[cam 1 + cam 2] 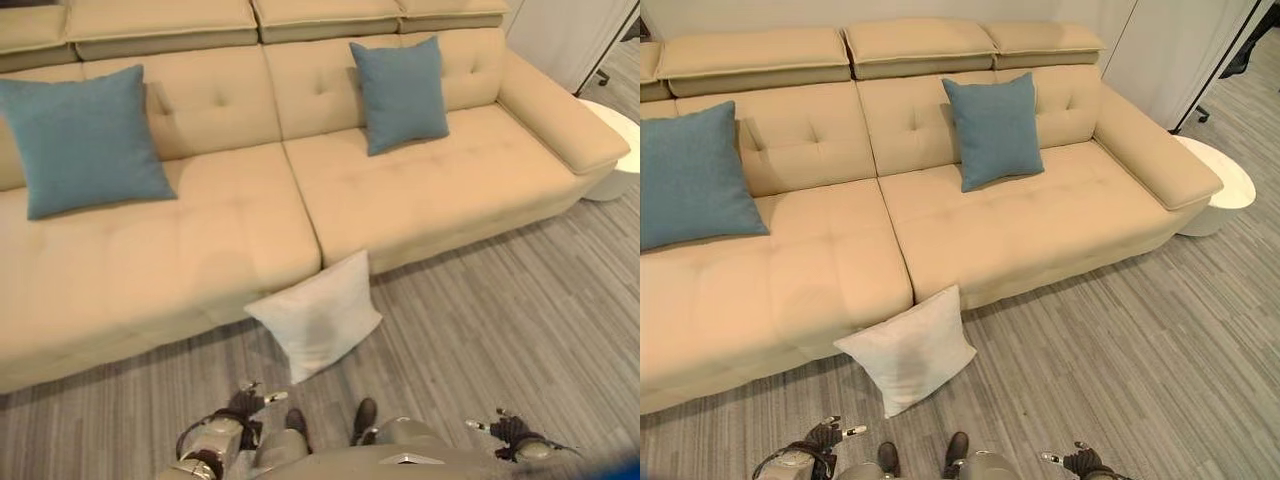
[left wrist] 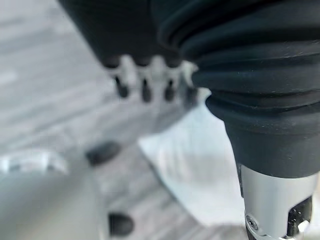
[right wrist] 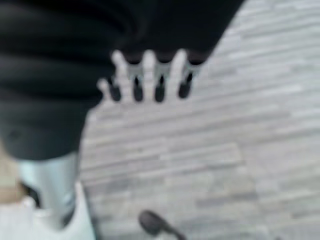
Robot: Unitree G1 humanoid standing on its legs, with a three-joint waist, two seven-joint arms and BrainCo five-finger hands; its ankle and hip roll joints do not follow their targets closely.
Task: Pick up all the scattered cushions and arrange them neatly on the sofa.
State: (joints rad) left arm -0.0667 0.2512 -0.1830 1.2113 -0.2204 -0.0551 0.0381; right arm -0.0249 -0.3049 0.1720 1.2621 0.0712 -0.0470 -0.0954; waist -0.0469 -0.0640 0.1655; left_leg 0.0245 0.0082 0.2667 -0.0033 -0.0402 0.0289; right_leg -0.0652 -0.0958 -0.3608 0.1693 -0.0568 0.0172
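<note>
A square white cushion (image 1: 318,314) leans on the tan tufted sofa (image 1: 420,190); both the left robot hand (image 2: 145,82) and the right robot hand (image 3: 150,75) hang slack-fingered, empty.

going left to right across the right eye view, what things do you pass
Blue cushion on the left → white cushion on the floor → second blue cushion → sofa armrest → round white side table.
</note>
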